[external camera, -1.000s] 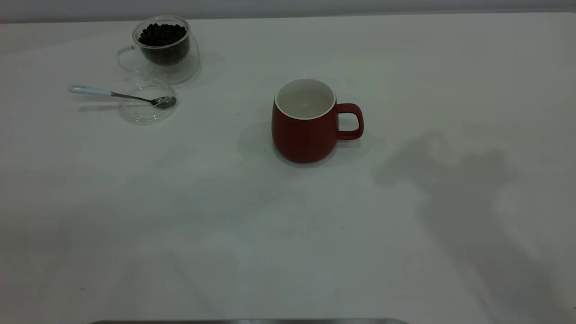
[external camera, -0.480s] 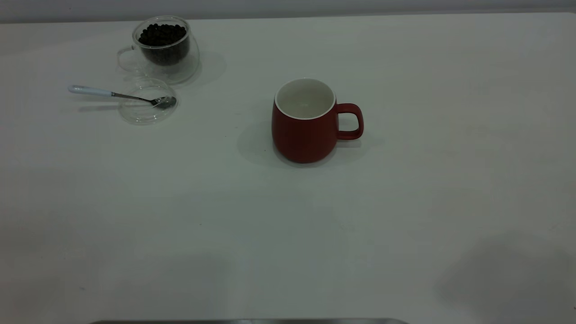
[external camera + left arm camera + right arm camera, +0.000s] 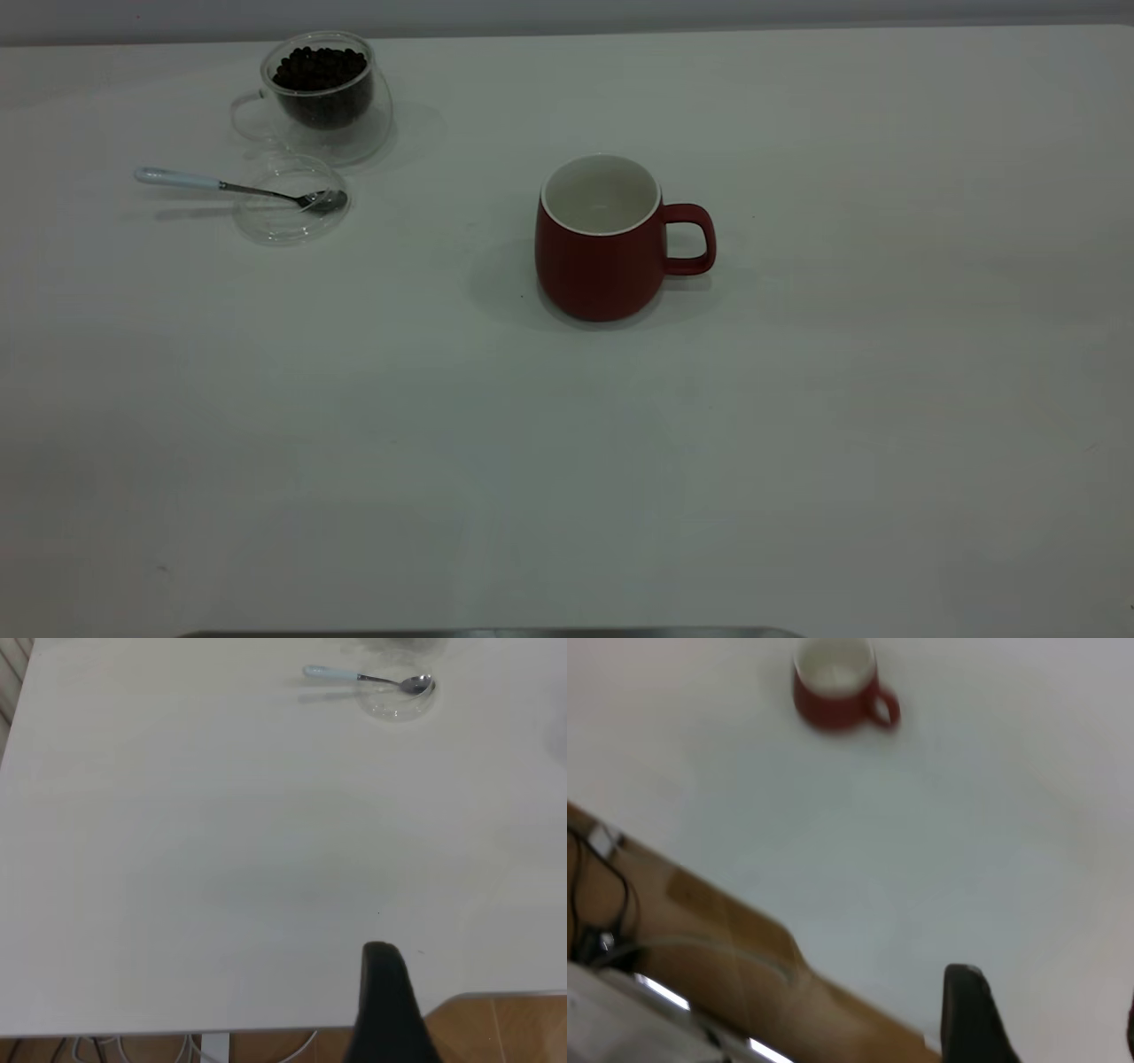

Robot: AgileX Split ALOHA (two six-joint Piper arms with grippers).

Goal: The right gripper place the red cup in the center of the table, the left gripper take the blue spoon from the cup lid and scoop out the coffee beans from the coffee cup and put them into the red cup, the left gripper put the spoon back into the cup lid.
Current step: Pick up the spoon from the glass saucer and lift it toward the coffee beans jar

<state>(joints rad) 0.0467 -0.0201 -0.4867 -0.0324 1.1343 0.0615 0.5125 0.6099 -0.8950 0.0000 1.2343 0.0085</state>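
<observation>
The red cup (image 3: 604, 239) stands upright and empty at the middle of the table (image 3: 797, 425), handle to the right; it also shows far off in the right wrist view (image 3: 835, 687). The blue spoon (image 3: 232, 188) rests with its bowl in the cup lid (image 3: 289, 213) at the far left, also in the left wrist view (image 3: 368, 678). The coffee cup (image 3: 321, 93) with the coffee beans (image 3: 319, 69) stands behind the lid. My left gripper (image 3: 474, 1010) is open over the table's near edge, one finger (image 3: 381, 992) showing. My right gripper (image 3: 1050, 1005) is open and empty, far from the red cup.
Neither arm shows in the exterior view. A dark strip (image 3: 487, 633) runs along the table's front edge. Brown floor (image 3: 505, 1028) and cables (image 3: 602, 904) lie beyond the table edge.
The right arm's shadow slid off the right front of the table and is gone. The red cup, spoon, lid and glass cup have not moved.
</observation>
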